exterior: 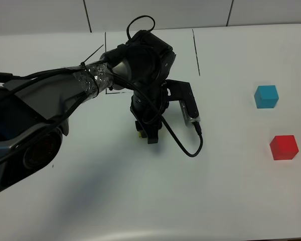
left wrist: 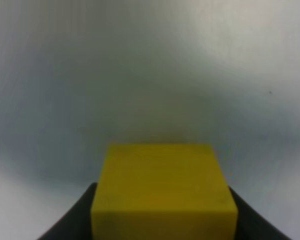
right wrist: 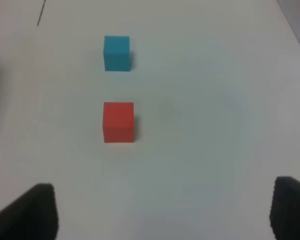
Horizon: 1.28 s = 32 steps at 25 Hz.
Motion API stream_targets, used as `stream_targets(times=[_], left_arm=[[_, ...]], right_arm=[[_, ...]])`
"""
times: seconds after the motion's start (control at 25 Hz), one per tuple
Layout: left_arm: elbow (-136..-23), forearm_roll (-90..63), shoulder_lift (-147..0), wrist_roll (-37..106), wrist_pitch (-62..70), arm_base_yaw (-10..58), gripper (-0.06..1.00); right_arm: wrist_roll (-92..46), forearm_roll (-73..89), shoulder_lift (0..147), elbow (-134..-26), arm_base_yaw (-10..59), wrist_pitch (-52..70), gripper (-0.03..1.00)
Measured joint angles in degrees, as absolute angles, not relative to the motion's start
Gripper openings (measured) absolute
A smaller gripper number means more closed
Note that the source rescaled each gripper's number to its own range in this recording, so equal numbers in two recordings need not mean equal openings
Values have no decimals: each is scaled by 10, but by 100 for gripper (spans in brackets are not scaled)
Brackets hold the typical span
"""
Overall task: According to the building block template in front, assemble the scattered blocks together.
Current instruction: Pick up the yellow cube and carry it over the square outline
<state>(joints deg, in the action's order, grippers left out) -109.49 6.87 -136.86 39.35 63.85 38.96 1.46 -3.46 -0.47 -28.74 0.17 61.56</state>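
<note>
My left gripper [exterior: 145, 133] has reached to the middle of the table and is shut on the yellow block [exterior: 138, 134]. In the left wrist view the yellow block [left wrist: 164, 192] sits between the dark fingers [left wrist: 72, 225]. The cyan-blue block [exterior: 266, 96] and the red block [exterior: 283, 147] lie loose on the right, the red one nearer the front. The right wrist view shows the cyan-blue block [right wrist: 117, 52] and the red block [right wrist: 118, 121] ahead of my right gripper [right wrist: 162, 210], which is open and holds nothing. The left arm hides the template's cubes.
Parts of a thin black drawn outline [exterior: 195, 50] show on the white table [exterior: 231, 201] behind the left arm. A black cable [exterior: 188, 148] loops from the left wrist and back up to the wrist camera. The right arm is out of the high view.
</note>
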Motion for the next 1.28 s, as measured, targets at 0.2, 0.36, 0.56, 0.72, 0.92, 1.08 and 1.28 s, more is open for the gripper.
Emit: stream_targets(times=[0.2, 0.36, 0.56, 0.72, 0.92, 1.08, 1.28], left_arm=[[-1095, 69, -1371, 393, 635, 390, 1], [-1095, 69, -1371, 393, 633, 390, 8], [-1095, 69, -1371, 393, 629, 390, 40], [-1095, 69, -1371, 394, 626, 390, 62], [-1095, 77, -1349, 394, 631, 390, 75], [-1098, 77, -1311, 390, 645, 390, 77], [-1099, 77, -1267, 343, 650, 390, 77]], right_arm=[[15, -35, -5, -287, 2, 616, 73], [15, -35, -5, -287, 2, 616, 73], [16, -35, -5, -287, 2, 616, 73], [16, -35, -5, -287, 2, 616, 73], [16, -35, -5, -287, 2, 616, 73], [16, -35, -5, -287, 2, 616, 73], [16, -35, -5, -287, 2, 616, 73]])
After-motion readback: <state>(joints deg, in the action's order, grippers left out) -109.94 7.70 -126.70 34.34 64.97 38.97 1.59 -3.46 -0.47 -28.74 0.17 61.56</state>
